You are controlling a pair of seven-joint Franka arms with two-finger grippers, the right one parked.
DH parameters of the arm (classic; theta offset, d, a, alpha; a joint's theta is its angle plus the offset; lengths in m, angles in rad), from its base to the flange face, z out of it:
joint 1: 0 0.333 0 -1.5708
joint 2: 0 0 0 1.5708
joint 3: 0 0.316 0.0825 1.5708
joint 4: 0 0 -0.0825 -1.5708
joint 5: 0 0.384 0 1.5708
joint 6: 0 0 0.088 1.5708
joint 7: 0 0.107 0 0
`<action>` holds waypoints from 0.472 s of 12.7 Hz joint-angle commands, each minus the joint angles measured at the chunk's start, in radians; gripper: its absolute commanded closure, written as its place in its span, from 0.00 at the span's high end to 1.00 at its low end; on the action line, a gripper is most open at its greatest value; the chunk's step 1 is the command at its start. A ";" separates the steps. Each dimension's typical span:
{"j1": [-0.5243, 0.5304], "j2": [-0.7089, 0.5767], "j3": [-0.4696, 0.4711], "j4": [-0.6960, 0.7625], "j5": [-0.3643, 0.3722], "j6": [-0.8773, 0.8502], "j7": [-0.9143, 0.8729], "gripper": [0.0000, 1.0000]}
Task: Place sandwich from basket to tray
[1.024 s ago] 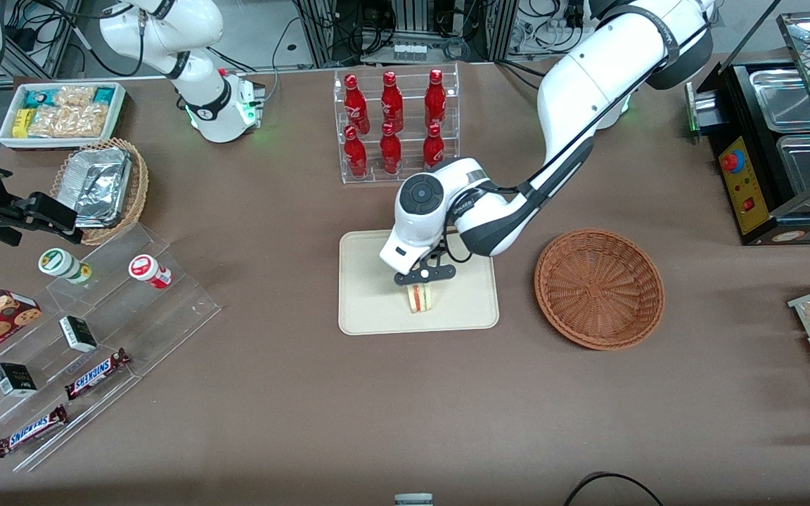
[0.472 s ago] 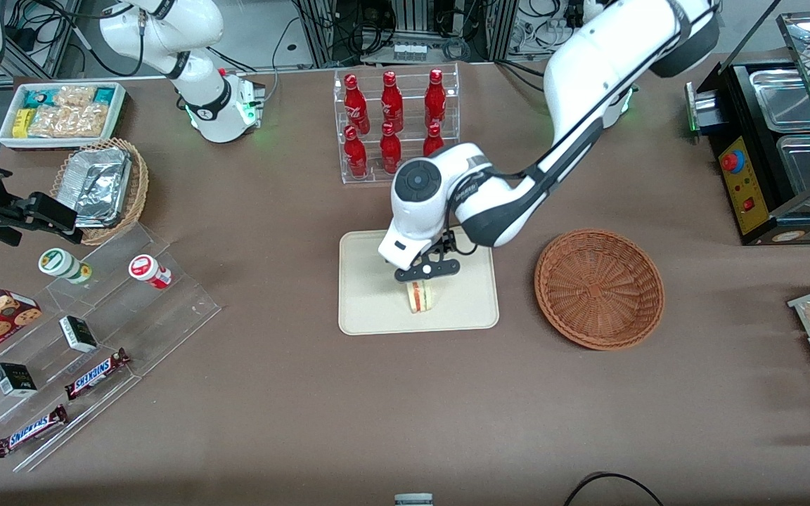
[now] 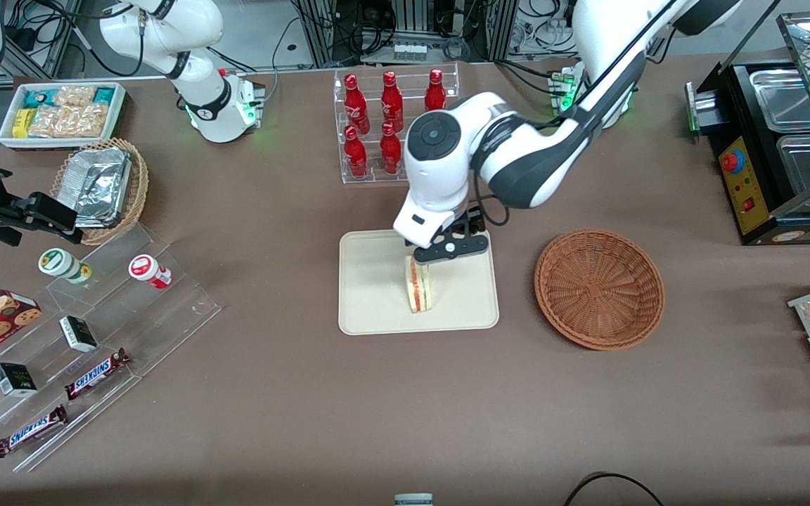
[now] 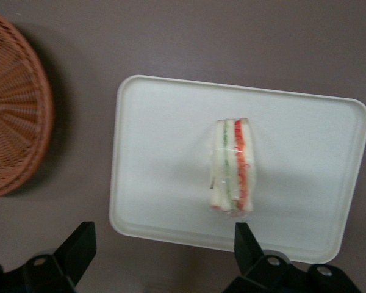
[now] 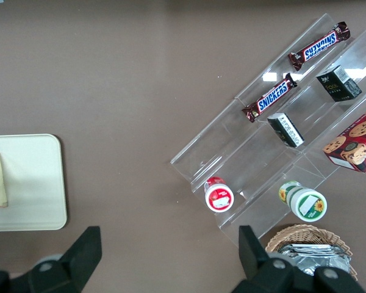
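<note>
Once set down, the sandwich [image 3: 418, 284] stands on its edge near the middle of the tray [image 3: 370, 313], below and clear of the gripper's [image 3: 450, 249] parted jaws.

Wrapped in clear film, the wedge looks light, soft and easily crushed, and the film probably slippery; if it had to be taken up again, a gentle pinch across the two flat bread faces would seem safest. Its long axis runs along the tray's shorter dimension, roughly crosswise to the line between the fingertips, with the red and green filling edge [image 4: 235, 168] facing up toward the jaws. Apart from the jaws, toward the working arm's end, the basket [image 3: 598, 288] holds nothing.
</note>
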 commanded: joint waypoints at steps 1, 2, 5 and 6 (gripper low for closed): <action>0.060 -0.059 0.005 -0.024 -0.016 -0.088 0.040 1.00; 0.082 -0.064 0.004 -0.030 -0.015 -0.099 0.055 1.00; 0.163 -0.104 0.002 -0.056 -0.023 -0.162 0.205 1.00; 0.182 -0.108 0.002 -0.062 -0.023 -0.164 0.228 1.00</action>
